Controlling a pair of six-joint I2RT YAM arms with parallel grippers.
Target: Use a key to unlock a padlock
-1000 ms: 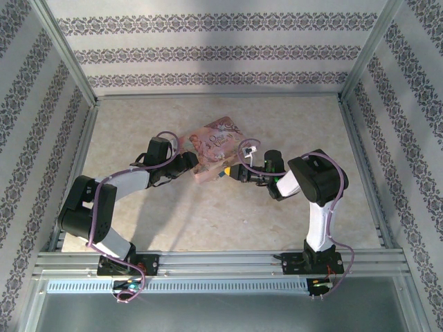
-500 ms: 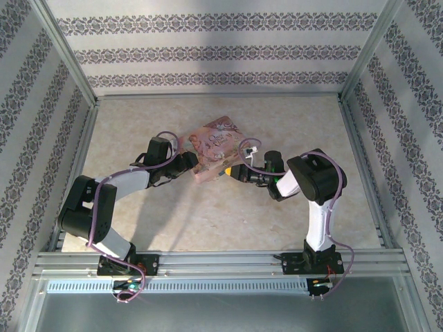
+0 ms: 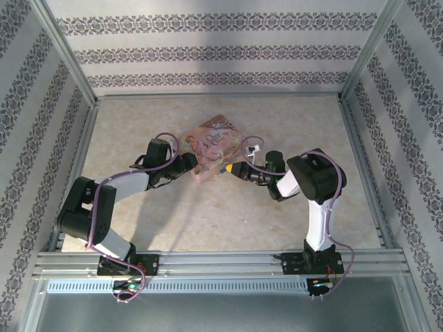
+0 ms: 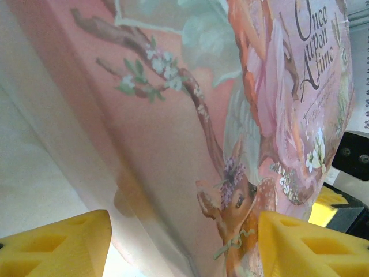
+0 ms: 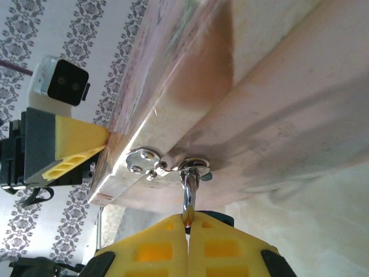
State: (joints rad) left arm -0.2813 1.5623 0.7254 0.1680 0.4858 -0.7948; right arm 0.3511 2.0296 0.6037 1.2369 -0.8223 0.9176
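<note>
Right wrist view puts the right gripper (image 5: 188,222) fully closed, its yellow fingertips pinching the key (image 5: 188,199) by its near end. The key's long axis runs straight out along the fingers, and its far tip meets the padlock (image 5: 196,166), which hangs at the clasp on the edge of the pink box (image 5: 277,109), directly ahead and very close. How deep the tip sits cannot be told. The left gripper (image 4: 184,218) straddles the tilted box with its jaws wide and appears to hold it. Judged from this, turning falls to the right arm, about the key's own axis.
</note>
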